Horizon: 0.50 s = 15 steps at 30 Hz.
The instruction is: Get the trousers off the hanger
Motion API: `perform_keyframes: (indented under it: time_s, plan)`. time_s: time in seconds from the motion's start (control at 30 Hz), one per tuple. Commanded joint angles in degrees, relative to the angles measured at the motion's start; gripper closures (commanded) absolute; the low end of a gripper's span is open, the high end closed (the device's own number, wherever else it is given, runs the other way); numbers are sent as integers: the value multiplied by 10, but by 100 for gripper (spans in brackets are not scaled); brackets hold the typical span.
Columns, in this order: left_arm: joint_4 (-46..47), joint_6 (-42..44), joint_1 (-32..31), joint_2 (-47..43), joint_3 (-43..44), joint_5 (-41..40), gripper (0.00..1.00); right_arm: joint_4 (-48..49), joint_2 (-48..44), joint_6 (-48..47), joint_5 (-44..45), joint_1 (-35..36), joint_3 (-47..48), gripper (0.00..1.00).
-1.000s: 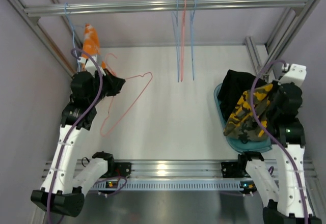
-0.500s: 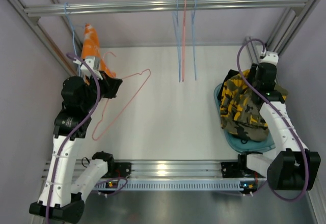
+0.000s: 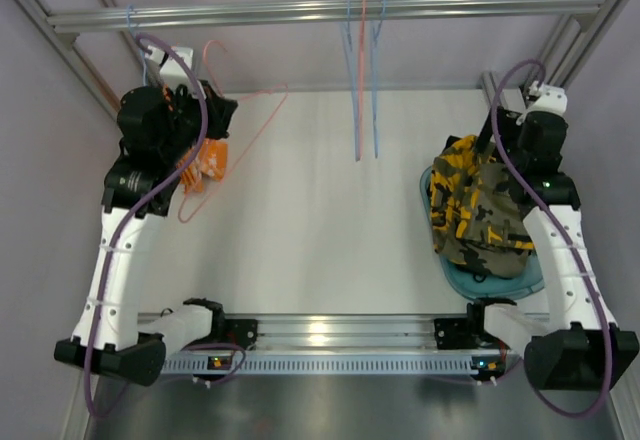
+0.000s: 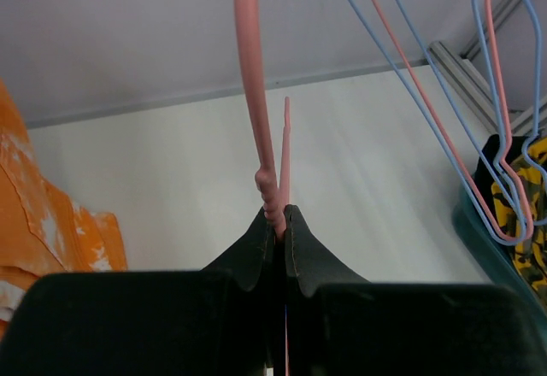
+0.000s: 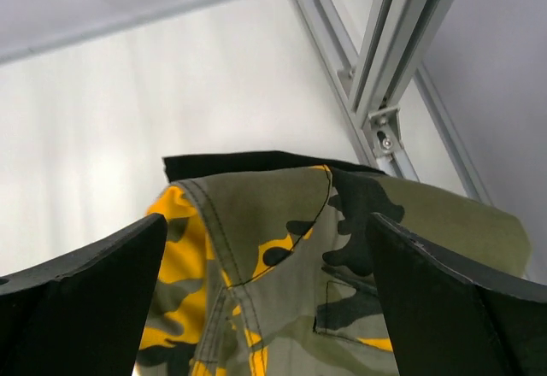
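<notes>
The camouflage trousers (image 3: 475, 210) lie heaped in a teal basket (image 3: 530, 278) at the right. In the right wrist view they fill the bottom (image 5: 282, 290), and an edge of the black trousers (image 5: 248, 164) shows under them. My right gripper (image 5: 267, 222) hangs just above the heap, open, with nothing between its fingers. My left gripper (image 4: 280, 214) is shut on the twisted neck of a bare pink wire hanger (image 4: 252, 77). It holds the hanger (image 3: 245, 138) up at the back left, with the hook close under the rail (image 3: 450, 5).
An orange patterned garment (image 3: 208, 160) hangs beside the left gripper, also at the left edge of the left wrist view (image 4: 43, 214). Bare blue and pink hangers (image 3: 362, 80) hang from the middle of the rail. Frame posts stand at the back corners.
My right gripper has opened and let go of the camouflage trousers, which now rest in the basket. My left arm has raised the pink hanger up and back towards the rail.
</notes>
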Motion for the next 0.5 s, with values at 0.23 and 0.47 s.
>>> perform_keyframes:
  time_s: [0.23,0.47]
  plan:
    - [22,68,-123,130,168,-172,100,-88,-103,18,-16,1,98,0]
    - [22,76,-159,224,270,-243,100,-135,-109,44,-33,1,147,1]
